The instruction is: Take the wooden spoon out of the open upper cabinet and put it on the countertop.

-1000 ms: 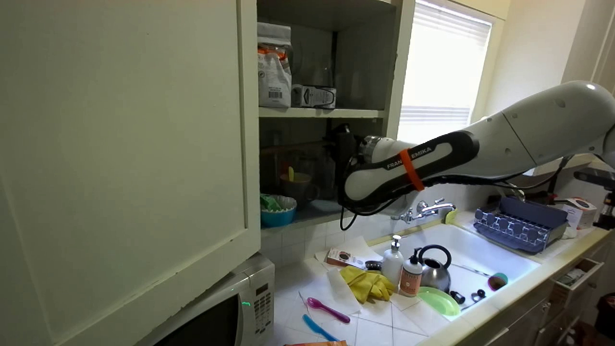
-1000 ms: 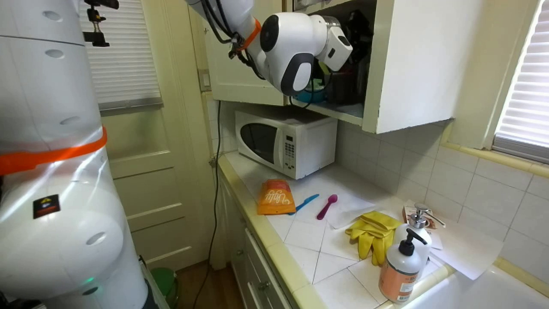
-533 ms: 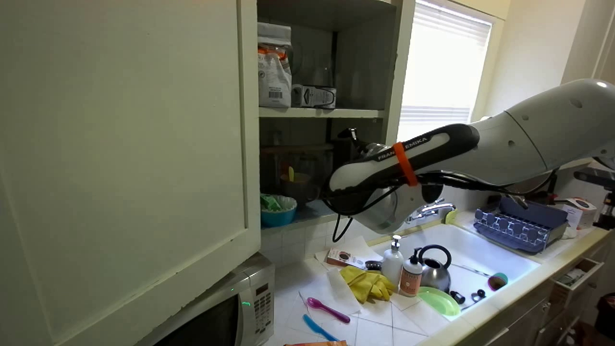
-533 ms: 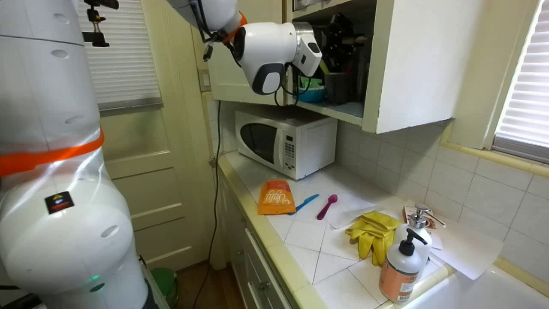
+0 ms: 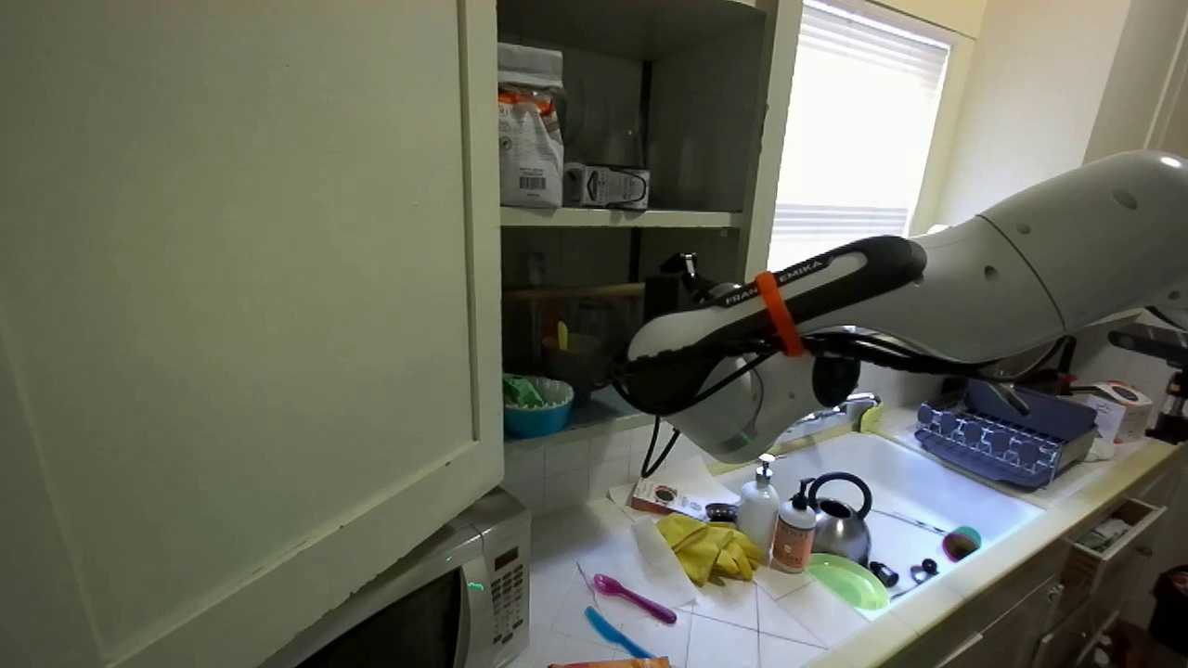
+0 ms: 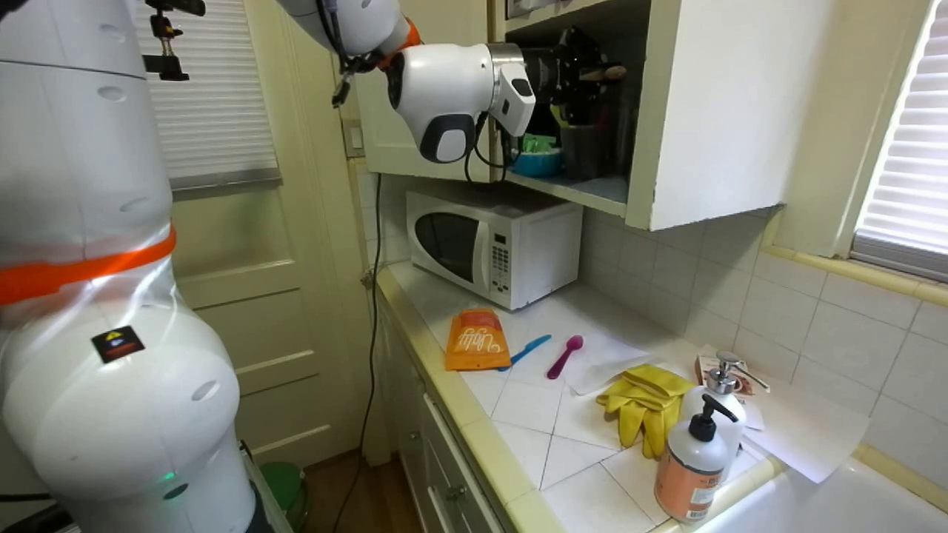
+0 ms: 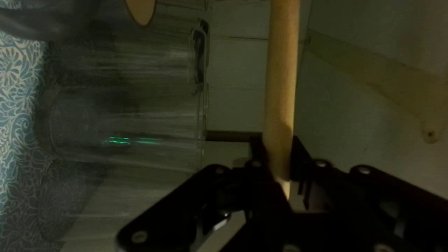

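The fingers (image 7: 300, 154) have totally got the wooden spoon (image 7: 282, 77) pinched, its long axis pointing up to 12 o'clock in the wrist view, and in an exterior view it's inside the upper cabinet (image 5: 710, 139), nearly level, 9-to-3.

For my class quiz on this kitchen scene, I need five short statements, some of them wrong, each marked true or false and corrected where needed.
1. The pincer grips the wooden spoon. True.
2. Yellow gloves lie on the countertop. True.
3. The wooden spoon lies on the countertop too. False: it is held up at the upper cabinet.
4. A blue bowl holding a green item sits in the upper cabinet. True.
5. The upper cabinet is closed. False: it stands open, with the blue bowl in view.
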